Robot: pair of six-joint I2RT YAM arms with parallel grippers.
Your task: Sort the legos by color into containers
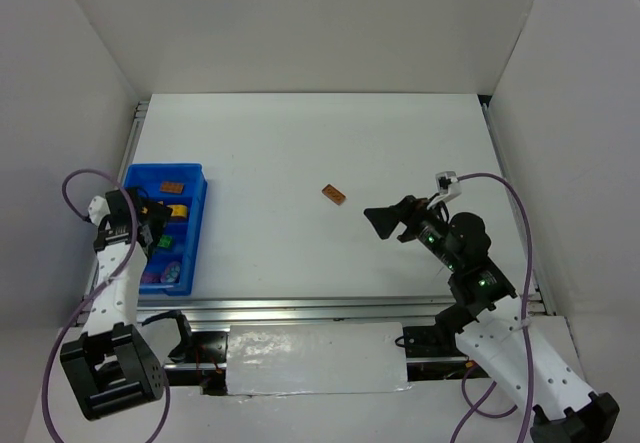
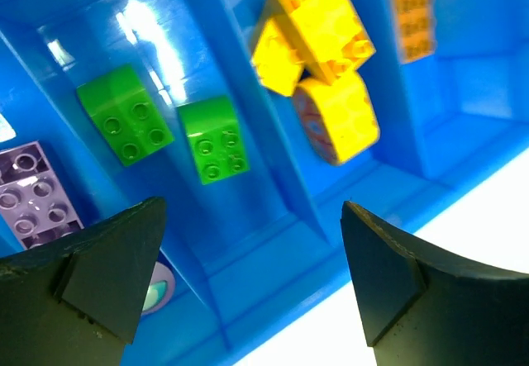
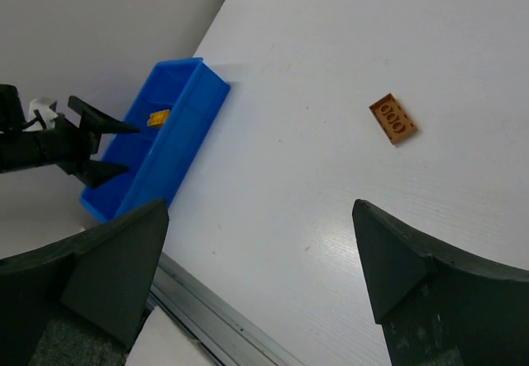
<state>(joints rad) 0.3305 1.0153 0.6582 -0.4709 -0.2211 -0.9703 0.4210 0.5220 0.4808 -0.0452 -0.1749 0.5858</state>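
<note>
In the left wrist view the blue tray [image 2: 273,242] runs past the picture's edges. A purple brick [image 2: 33,188] is cut by the left edge and an orange brick [image 2: 411,11] by the top. A pale round thing [image 2: 159,287] is half hidden behind a finger [image 2: 107,275] of the left tool [image 2: 252,209]. From above, that tool partly covers the tray's middle compartments, where the bricks are small but can still be told apart by colour.

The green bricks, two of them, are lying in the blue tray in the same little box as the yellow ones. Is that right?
Not quite. The two green bricks do lie in the blue tray, but they have a compartment of their own. A blue divider stands between them and the yellow bricks, which are piled in the next compartment. The left wrist view shows this.
</note>
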